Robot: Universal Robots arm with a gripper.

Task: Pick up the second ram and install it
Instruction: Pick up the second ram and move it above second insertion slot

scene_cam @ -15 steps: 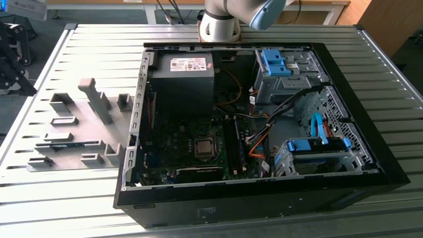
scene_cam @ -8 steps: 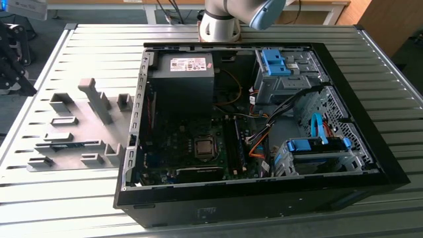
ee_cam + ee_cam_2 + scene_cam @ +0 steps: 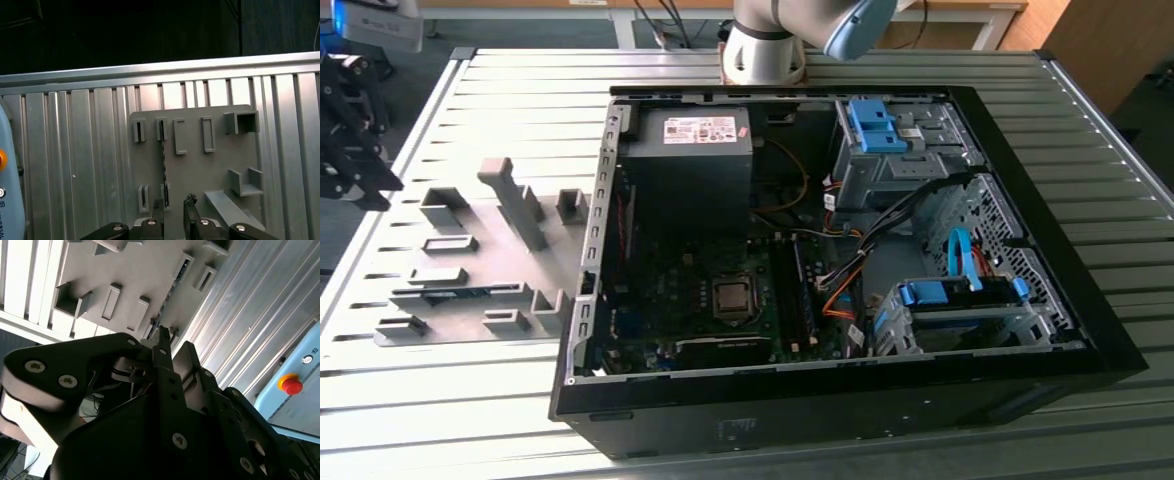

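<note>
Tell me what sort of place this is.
Probably a robotics lab: an open PC case on a slatted metal table, a grey fixture plate beside it, a robot arm behind.

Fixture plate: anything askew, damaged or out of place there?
Nothing stands out. The fixture plate lies flat on the slatted table. The second ram stands on edge, straight between its slot blocks, with the open gripper near one end.

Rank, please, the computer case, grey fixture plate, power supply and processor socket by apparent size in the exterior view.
Largest to smallest:
1. computer case
2. grey fixture plate
3. power supply
4. processor socket
No two look alike in size.
</note>
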